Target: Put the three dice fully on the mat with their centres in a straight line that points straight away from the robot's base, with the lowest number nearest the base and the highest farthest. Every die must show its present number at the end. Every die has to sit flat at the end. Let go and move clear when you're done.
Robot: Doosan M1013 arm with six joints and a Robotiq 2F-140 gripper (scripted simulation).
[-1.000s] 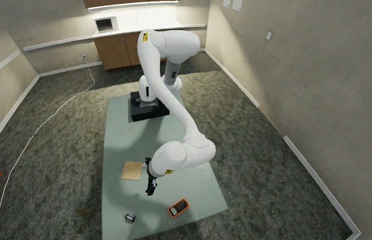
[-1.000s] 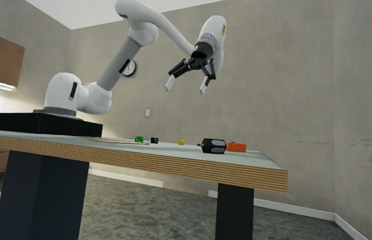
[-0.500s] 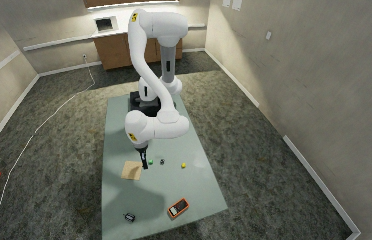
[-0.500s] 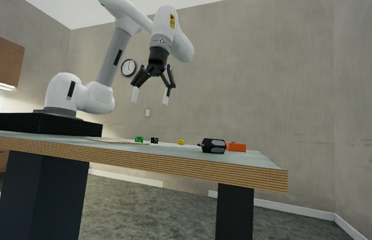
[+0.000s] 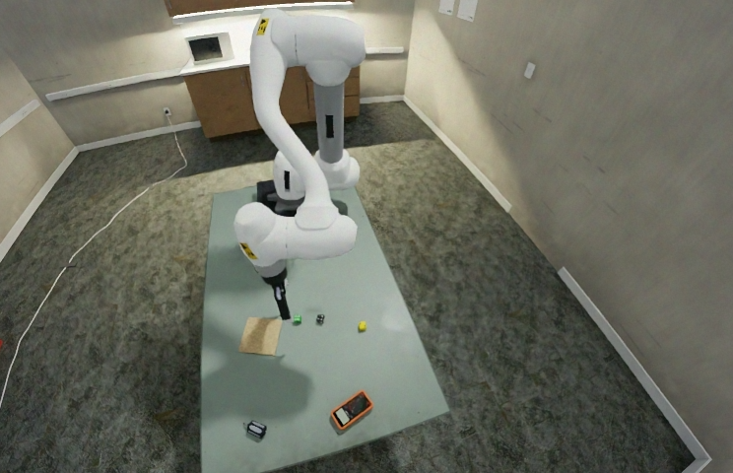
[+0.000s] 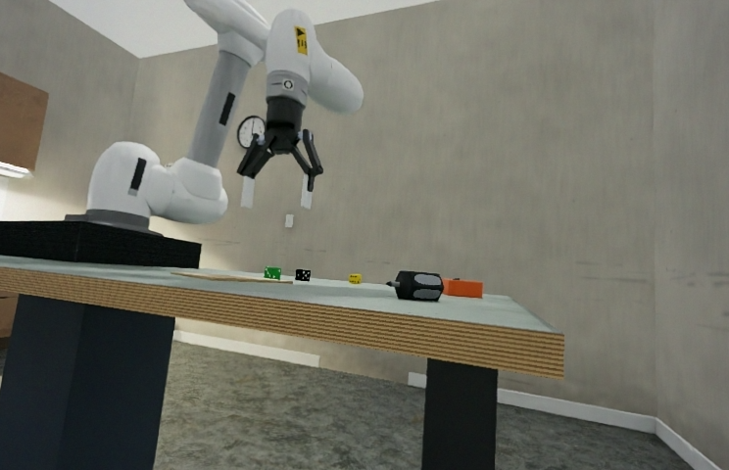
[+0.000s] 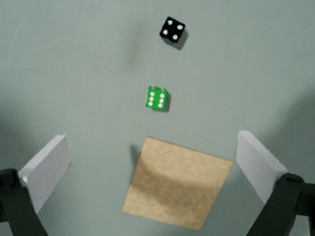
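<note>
Three dice sit off the tan mat: green, six up; black, four up; yellow, right of both in top view, top number unreadable. Gripper open, empty, above. Matte grey-green table, layered wooden edge.

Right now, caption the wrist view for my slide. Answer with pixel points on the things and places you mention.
Black die [image 7: 172,29] and green die [image 7: 157,98] beside a tan mat [image 7: 177,183], beneath the open hand [image 7: 152,148].
</note>
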